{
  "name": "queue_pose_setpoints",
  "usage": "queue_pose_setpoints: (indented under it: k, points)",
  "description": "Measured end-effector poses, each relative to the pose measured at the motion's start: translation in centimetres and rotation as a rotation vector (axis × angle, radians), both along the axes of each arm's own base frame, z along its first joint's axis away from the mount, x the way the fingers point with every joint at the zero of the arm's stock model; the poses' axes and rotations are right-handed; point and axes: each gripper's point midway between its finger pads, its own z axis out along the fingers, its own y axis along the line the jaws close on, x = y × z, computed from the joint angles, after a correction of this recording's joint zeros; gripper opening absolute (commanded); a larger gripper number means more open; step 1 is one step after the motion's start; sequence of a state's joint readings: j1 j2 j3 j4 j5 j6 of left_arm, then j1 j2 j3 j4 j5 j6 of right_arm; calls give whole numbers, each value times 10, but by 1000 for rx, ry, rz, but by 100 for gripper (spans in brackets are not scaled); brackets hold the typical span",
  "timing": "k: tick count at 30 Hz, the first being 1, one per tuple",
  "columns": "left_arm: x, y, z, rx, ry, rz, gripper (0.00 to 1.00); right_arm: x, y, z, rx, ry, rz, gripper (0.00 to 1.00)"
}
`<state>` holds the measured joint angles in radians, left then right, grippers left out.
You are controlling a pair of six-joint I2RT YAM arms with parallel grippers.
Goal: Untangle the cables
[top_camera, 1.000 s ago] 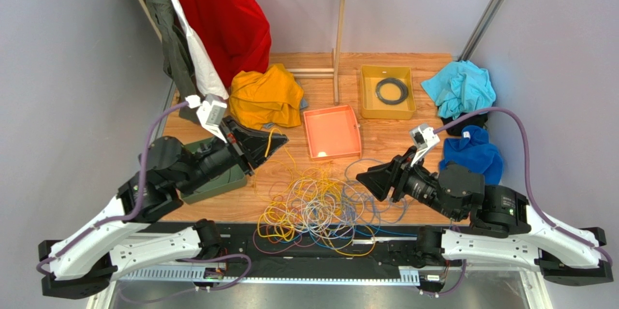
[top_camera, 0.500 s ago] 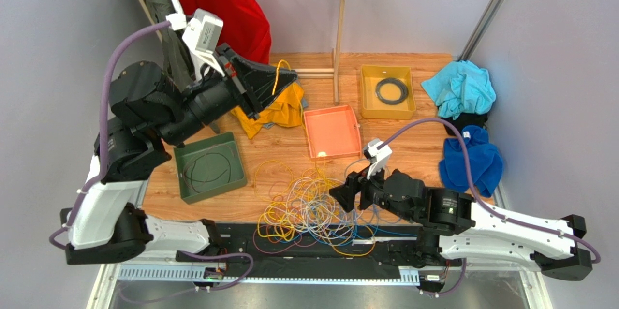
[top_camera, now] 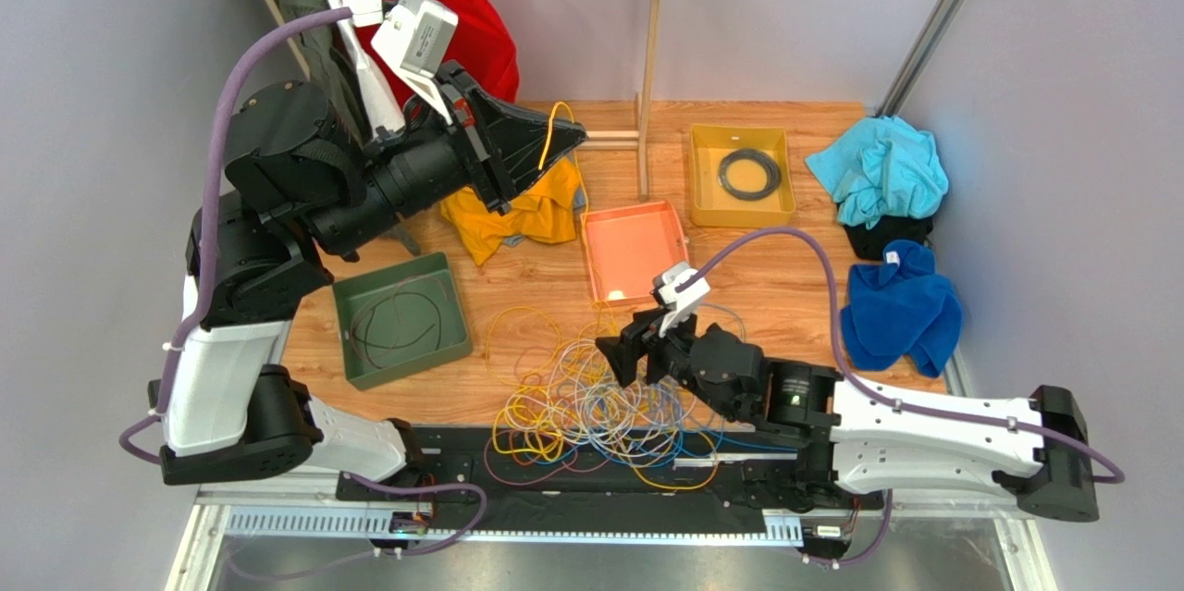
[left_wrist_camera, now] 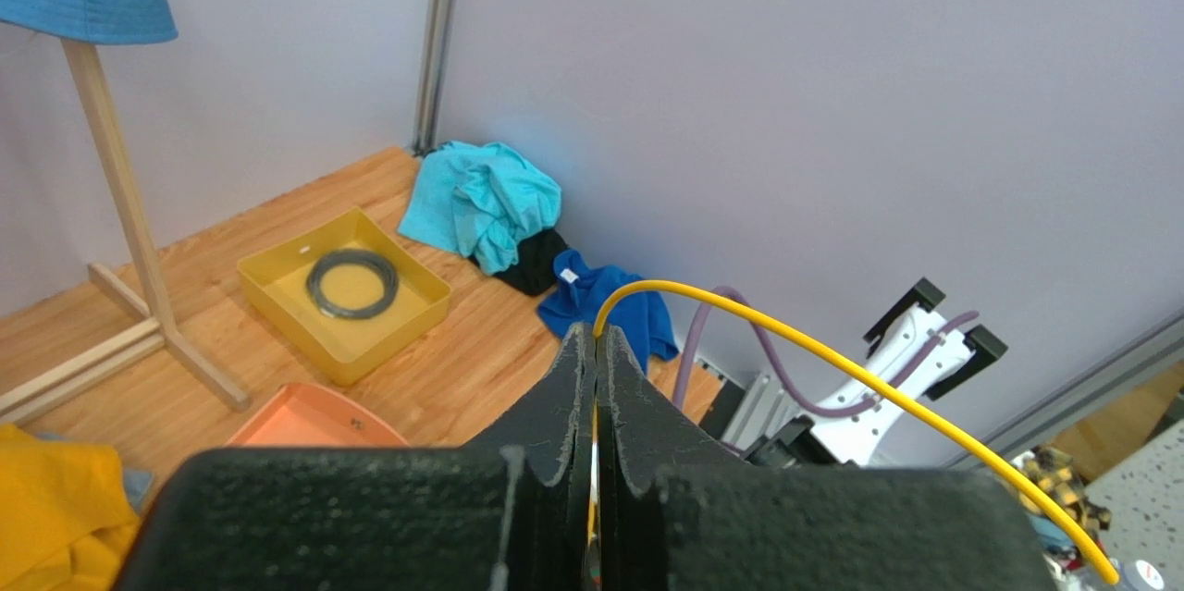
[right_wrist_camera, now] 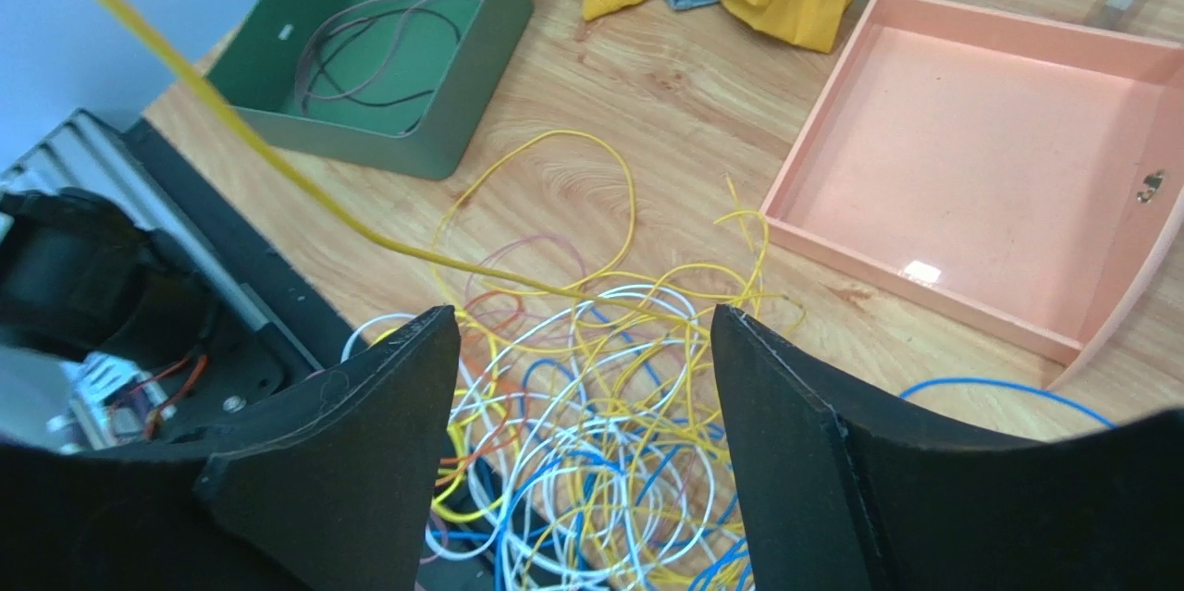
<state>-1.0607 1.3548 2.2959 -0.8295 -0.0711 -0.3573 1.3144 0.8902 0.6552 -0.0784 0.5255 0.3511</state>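
Note:
A tangle of thin cables (top_camera: 598, 404) in yellow, white, blue and orange lies on the wooden table near the front edge; it also shows in the right wrist view (right_wrist_camera: 598, 425). My left gripper (top_camera: 545, 147) is raised high at the back left and shut on a yellow cable (left_wrist_camera: 778, 335), which loops out of the fingertips (left_wrist_camera: 596, 341) and hangs down toward the pile. In the right wrist view that yellow cable (right_wrist_camera: 209, 106) runs taut up to the top left. My right gripper (top_camera: 628, 348) is open and empty, just above the tangle.
A green tray (top_camera: 403, 322) holding a dark cable stands left. An orange tray (top_camera: 635, 251) stands behind the pile and a yellow tray (top_camera: 741, 175) with a black coil farther back. Yellow cloth (top_camera: 521, 210), teal cloth (top_camera: 878, 168) and blue cloth (top_camera: 903, 307) lie around. A wooden stand (top_camera: 646, 78) rises at the back.
My left gripper rose from already high to higher still at the back left, pulling the yellow cable up. My right gripper moved left and down over the tangle.

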Motion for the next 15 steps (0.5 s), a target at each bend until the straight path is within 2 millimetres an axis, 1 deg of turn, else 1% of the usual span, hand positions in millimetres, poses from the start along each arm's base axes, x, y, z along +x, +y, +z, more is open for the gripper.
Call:
queue_pose_setpoints:
  k: [4, 7, 8, 9, 10, 11, 13, 15]
  points:
    - [-2, -1, 0, 0, -1, -11, 0, 11, 11, -15, -12, -43, -34, 63]
    - [-2, 0, -2, 4, 2, -11, 0, 19, 21, -19, -10, -70, -53, 54]
    - [-2, 0, -3, 7, 3, -11, 0, 20, 25, -17, 6, -81, -54, 34]
    - [-2, 0, -6, 12, 5, -11, 0, 22, 28, -15, 25, -91, -57, 20]
    - [-2, 1, -8, 15, 7, -10, 0, 23, 29, -13, 36, -101, -61, 8]
    - [-3, 1, -12, 22, 11, -10, 0, 25, 31, -10, 50, -109, -69, 0]
    - [-3, 3, -18, 34, 18, -7, 0, 28, 32, -6, 77, -110, -88, 0]
    - [-2, 7, -26, 47, 26, 7, 0, 30, 29, -5, 82, -107, -110, 0]
